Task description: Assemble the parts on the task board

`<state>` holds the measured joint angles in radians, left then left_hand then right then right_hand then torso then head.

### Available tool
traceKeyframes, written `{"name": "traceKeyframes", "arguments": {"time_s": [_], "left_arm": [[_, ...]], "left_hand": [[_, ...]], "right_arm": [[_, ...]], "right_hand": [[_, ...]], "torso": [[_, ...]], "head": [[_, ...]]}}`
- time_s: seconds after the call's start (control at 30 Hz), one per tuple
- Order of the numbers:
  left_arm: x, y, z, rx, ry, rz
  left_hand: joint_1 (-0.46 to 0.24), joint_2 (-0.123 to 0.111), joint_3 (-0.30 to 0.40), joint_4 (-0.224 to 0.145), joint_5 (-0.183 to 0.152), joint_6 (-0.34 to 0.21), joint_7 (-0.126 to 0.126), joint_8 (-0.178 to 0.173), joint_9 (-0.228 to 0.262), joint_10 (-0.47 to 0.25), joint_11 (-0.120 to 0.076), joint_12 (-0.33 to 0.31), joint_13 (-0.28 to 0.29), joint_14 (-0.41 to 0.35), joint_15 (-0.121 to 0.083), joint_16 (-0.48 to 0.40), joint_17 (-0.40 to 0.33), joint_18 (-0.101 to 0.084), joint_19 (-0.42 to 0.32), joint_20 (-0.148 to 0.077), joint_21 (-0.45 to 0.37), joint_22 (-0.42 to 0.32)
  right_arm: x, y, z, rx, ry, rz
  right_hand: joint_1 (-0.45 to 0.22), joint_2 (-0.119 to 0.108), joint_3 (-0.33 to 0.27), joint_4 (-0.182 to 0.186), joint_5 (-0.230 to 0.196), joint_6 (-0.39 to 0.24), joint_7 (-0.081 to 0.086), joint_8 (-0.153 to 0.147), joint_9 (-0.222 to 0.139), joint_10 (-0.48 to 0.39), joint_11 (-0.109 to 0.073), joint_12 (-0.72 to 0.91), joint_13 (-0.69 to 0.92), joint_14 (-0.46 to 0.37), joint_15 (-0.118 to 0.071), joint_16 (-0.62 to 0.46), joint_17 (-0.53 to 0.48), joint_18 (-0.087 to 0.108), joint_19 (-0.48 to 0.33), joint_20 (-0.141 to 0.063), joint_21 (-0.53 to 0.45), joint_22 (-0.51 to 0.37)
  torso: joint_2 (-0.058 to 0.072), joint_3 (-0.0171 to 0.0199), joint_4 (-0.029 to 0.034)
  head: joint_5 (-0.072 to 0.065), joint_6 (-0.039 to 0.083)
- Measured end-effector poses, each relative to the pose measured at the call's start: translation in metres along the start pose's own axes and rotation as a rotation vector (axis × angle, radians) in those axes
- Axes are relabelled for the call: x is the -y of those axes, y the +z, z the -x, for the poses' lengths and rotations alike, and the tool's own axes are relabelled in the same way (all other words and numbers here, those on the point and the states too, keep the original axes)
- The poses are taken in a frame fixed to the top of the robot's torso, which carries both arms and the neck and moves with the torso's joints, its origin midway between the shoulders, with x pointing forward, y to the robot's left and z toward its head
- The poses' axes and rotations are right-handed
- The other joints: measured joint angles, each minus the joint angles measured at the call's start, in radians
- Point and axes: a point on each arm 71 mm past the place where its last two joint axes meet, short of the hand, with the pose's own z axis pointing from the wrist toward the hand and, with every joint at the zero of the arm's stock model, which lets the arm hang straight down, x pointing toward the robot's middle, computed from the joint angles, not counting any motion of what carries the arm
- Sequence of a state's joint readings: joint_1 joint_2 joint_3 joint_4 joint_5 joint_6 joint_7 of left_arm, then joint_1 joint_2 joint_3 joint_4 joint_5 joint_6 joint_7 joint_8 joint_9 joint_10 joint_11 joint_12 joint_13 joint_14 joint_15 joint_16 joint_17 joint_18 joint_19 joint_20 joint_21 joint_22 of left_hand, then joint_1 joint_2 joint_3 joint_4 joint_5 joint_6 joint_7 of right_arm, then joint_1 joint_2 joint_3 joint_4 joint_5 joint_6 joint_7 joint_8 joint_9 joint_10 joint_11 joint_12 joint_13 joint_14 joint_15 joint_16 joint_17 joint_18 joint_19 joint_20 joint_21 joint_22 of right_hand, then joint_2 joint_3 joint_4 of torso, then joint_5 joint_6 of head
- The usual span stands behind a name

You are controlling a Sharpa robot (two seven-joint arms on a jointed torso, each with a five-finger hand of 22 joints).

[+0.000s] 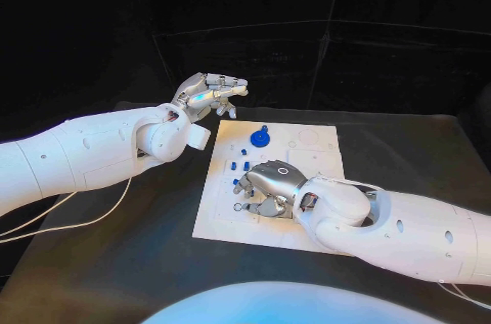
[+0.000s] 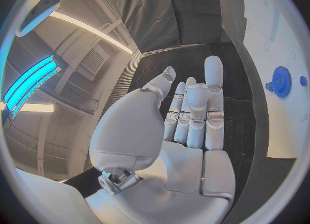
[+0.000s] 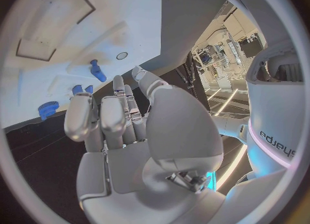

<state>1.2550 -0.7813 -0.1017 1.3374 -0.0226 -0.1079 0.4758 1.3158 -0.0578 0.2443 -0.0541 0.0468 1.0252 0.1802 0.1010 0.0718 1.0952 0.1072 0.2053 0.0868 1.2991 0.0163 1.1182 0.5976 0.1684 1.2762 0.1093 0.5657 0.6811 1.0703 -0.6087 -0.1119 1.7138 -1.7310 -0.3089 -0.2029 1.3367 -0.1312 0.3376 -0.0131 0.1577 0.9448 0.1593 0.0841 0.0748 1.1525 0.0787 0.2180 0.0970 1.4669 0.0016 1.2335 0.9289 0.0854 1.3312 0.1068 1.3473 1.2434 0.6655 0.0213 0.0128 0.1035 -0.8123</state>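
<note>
Black table [image 1: 123,267], dark drapes behind. White task board [image 1: 312,140] lies mid-table, long axis running away from the robot.

Progress, judged from the layout: early to middle. A blue gear [image 1: 261,136] sits on the far half of the board, seemingly seated on its post. Several small blue parts [image 1: 238,165] stand or lie near the board's left edge, close by the right hand; whether they are seated I cannot tell. Recesses and holes elsewhere on the board look unfilled, so most of the assembly seems left to do.

Right arm reaches in across the board's near half. Right hand [image 1: 268,188] is palm-down over the board, fingers curled toward the surface beside the small parts. Wrist view shows fingers [image 3: 106,120] lightly bent, nothing plainly between them.

Left hand [image 1: 210,93] is raised off the board's far left corner, fingers [image 2: 194,110] nearly straight, close together, holding nothing.
</note>
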Motion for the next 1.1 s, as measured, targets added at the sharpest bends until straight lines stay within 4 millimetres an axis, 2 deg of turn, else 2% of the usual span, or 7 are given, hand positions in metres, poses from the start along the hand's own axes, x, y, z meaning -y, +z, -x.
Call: {"name": "traceKeyframes", "arguments": {"time_s": [0.17,0.33,0.4,0.53,0.67,0.77,1.1], "left_arm": [[0.000,0.000,0.000,0.000,0.000,0.001],[0.000,0.000,0.001,0.001,0.000,0.001],[0.000,0.000,0.001,0.001,0.000,0.001],[0.000,-0.001,0.001,0.002,0.001,0.001],[0.000,-0.001,0.001,0.001,0.000,0.001],[0.000,0.000,0.001,0.001,0.000,0.002],[0.000,0.000,0.001,0.001,0.000,0.002]], "left_hand": [[0.000,0.000,0.000,0.000,0.000,0.000,0.000,0.000,0.000,0.000,0.000,0.000,0.000,0.000,0.000,0.000,0.000,0.000,0.000,0.000,0.000,0.000],[0.000,0.000,0.000,0.000,0.000,0.000,0.000,0.000,0.000,0.000,0.000,0.000,0.000,0.000,0.000,0.000,0.000,0.000,0.000,0.000,0.000,0.000],[0.000,0.000,0.000,0.000,0.000,0.000,0.000,0.000,0.000,0.000,0.000,0.000,0.000,0.000,0.000,0.000,0.000,0.000,0.000,0.000,0.000,0.000],[0.000,0.000,0.000,0.000,0.000,0.000,0.000,0.000,0.000,0.000,0.000,0.000,0.000,0.000,0.000,0.000,0.000,0.000,0.000,0.000,0.000,0.000],[0.000,0.000,0.000,0.000,0.000,0.000,0.000,0.000,0.000,0.000,0.000,0.000,0.000,0.000,0.000,0.000,0.000,0.000,0.000,0.000,0.000,0.000],[0.000,0.000,0.000,0.000,0.000,0.000,0.000,0.000,0.000,0.000,0.000,0.000,0.000,0.000,0.000,0.000,0.000,0.000,0.000,0.000,0.000,0.000],[0.000,0.000,0.000,0.000,0.000,0.000,0.000,0.000,0.000,0.000,0.000,0.000,0.000,0.000,0.000,0.000,0.000,0.000,0.000,0.000,0.000,0.000]], "right_arm": [[0.003,0.003,0.000,0.005,-0.010,-0.022],[0.005,0.004,0.003,0.027,-0.016,-0.042],[0.006,0.005,0.008,0.045,-0.018,-0.051],[0.009,0.008,0.023,0.085,-0.023,-0.070],[0.016,0.011,0.035,0.112,-0.027,-0.102],[0.022,0.012,0.040,0.119,-0.025,-0.126],[0.035,0.024,0.045,0.095,-0.014,-0.203]], "right_hand": [[0.000,0.000,-0.010,0.005,0.000,0.010,0.010,0.000,0.000,0.008,0.008,0.019,0.008,0.000,0.000,0.000,0.001,0.000,0.000,0.000,0.000,0.000],[0.000,0.000,-0.032,0.007,0.000,0.035,-0.002,0.000,0.000,0.067,-0.005,0.085,0.043,0.000,0.000,0.016,0.025,0.000,0.013,-0.002,0.009,0.016],[0.000,0.000,-0.047,0.011,0.000,0.040,-0.008,0.000,-0.001,0.082,-0.014,0.128,0.072,-0.001,-0.012,0.028,0.036,0.000,0.022,-0.011,0.019,0.025],[0.007,0.007,-0.092,0.034,0.000,0.050,-0.018,0.000,-0.005,0.037,-0.027,0.314,0.219,0.000,-0.022,0.063,0.087,0.000,0.046,-0.022,0.043,0.057],[0.007,0.007,-0.130,0.058,0.007,0.054,-0.021,0.000,-0.005,-0.004,-0.027,0.491,0.358,0.000,-0.022,0.115,0.173,-0.016,0.067,-0.019,0.066,0.065],[0.012,0.012,-0.150,0.078,0.011,0.057,-0.018,0.000,-0.005,-0.017,-0.027,0.647,0.517,0.000,-0.022,0.145,0.224,-0.016,0.074,-0.016,0.077,0.065],[0.025,0.033,-0.169,0.098,0.018,0.073,-0.018,0.012,-0.005,0.045,-0.027,0.893,0.809,0.000,-0.022,0.184,0.302,-0.016,0.086,-0.018,0.093,0.065]], "torso": [[0.000,-0.0001,0.0007],[0.000,-0.0001,0.0012],[0.001,-0.0001,0.0010],[0.001,-0.0002,0.0000],[0.001,-0.0002,-0.0001],[0.001,-0.0002,-0.0001],[0.001,-0.0007,-0.0002]], "head": [[0.002,0.003],[0.005,0.005],[0.005,0.006],[0.006,0.008],[0.006,0.012],[0.005,0.015],[0.005,0.018]]}}
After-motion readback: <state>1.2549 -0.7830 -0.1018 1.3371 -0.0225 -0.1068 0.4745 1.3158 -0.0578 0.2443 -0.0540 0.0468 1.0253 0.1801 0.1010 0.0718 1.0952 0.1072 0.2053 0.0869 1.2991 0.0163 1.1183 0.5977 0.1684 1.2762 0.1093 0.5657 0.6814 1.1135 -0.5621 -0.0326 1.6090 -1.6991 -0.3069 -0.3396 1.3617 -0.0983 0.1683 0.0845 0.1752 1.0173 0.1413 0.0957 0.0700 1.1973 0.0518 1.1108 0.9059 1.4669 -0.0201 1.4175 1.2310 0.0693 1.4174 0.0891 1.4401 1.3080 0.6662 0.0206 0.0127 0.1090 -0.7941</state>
